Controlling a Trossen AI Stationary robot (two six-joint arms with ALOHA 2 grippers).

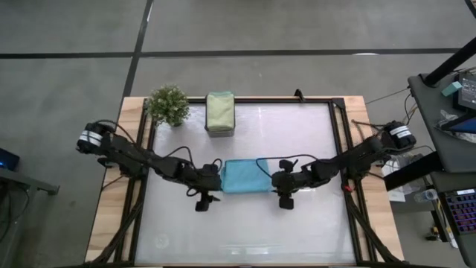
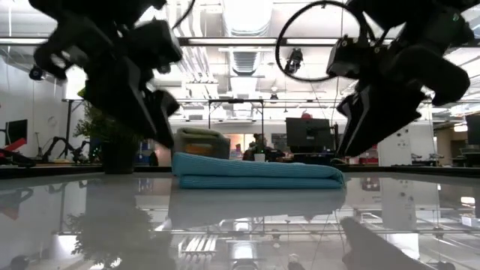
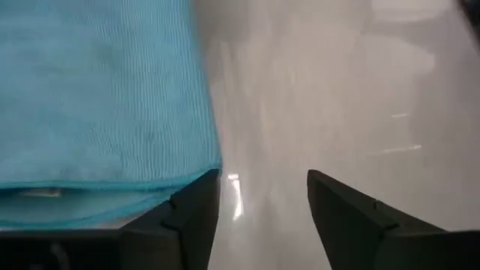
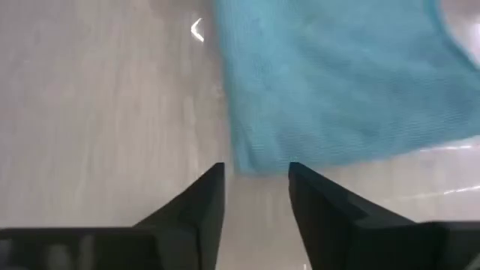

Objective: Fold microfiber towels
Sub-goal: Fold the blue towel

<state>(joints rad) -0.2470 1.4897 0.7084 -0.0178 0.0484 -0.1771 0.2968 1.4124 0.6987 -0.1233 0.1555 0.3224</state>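
Note:
A folded light blue microfiber towel [image 1: 244, 176] lies flat on the white tabletop at the middle, its layers stacked [image 2: 255, 172]. My left gripper [image 1: 212, 181] hovers just off the towel's left end, open, with the towel's corner [image 3: 202, 169] beside one finger. My right gripper [image 1: 280, 182] hovers off the towel's right end, open, the towel's corner [image 4: 247, 161] just beyond the gap between its fingers. In the low view both grippers [image 2: 161, 124] [image 2: 349, 146] stand above the table. A stack of folded sage green towels [image 1: 219, 112] rests at the far edge.
A little green potted plant [image 1: 169, 104] stands at the far left corner, beside the green stack. The wooden table frame [image 1: 134, 149] runs around the white top. Bare tabletop [image 1: 245, 231] lies on the near side of the blue towel.

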